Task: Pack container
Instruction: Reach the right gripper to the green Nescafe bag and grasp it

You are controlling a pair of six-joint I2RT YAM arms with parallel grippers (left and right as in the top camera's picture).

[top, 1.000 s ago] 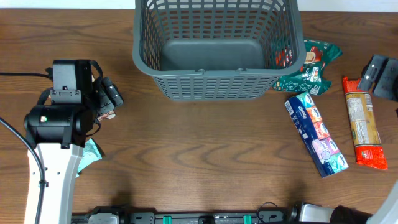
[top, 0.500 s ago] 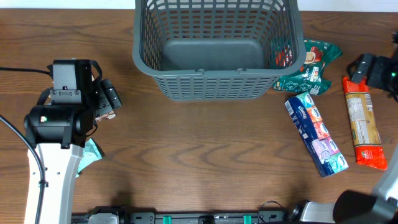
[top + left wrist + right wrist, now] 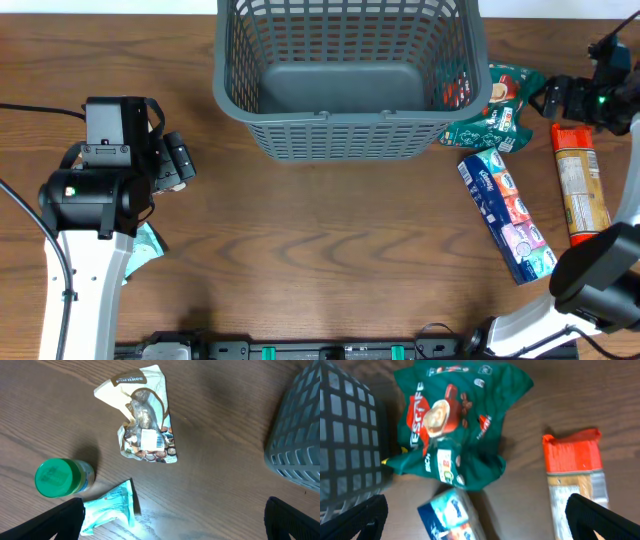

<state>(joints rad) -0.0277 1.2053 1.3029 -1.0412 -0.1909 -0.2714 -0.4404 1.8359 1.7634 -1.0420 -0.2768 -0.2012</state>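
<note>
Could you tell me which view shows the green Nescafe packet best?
Right wrist: the green Nescafe packet is large and close, its label readable. Overhead shows it small, beside the container. The left wrist view does not show it.

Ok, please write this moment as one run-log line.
container: empty | left gripper: open, holding nothing | right gripper: open, near green Nescafe packet

The dark grey slotted plastic basket (image 3: pixel 345 85) stands upright at the far edge of the table (image 3: pixel 330 250), middle of its width, open top up, solid bottom empty.
</note>
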